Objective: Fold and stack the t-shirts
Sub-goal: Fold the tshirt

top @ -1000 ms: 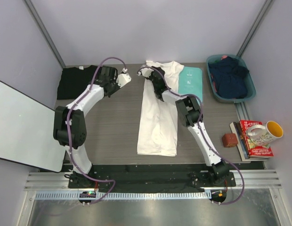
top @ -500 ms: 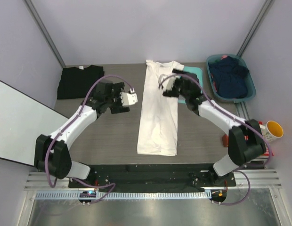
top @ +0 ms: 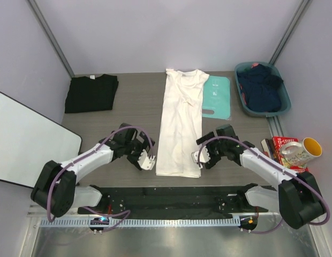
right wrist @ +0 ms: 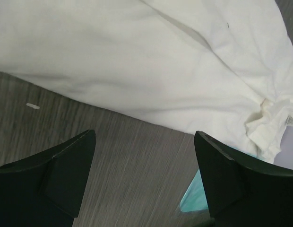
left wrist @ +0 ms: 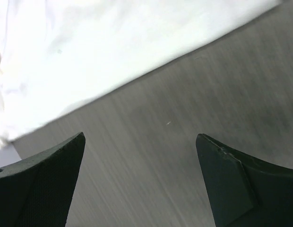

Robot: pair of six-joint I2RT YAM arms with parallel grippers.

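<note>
Teal plastic forms the basket [top: 241, 92] at the table's [top: 134, 118] 2 o'clock corner, and we see it heaped with crumpled dark navy clothes [top: 262, 88], something reddish showing at its far rim. At 3 o'clock, off the table's edge, a patterned mug [top: 300, 151] with a yellow inside sits on a small stack of books [top: 286, 163], a brown block [top: 261, 159] just beside them. A white panel [top: 27, 139] lies beyond the 9 o'clock edge.

We find the white t-shirt [top: 181, 128] in the middle as a long, narrow, soft strip running from 12 to 6 o'clock, neck at the far end, lightly creased. A flat teal board [top: 218, 96] lies against its 2 o'clock side. The black t-shirt [top: 91, 92] rests folded into a neat rectangle at 10 o'clock, well apart.

The left gripper [top: 147, 160] sits low just beside the hem's 7 o'clock corner, and the right gripper [top: 196, 157] just beside its 5 o'clock corner. Both wrist views show dark fingers [left wrist: 42, 179] spread wide over grey wood-grain, nothing between them.
</note>
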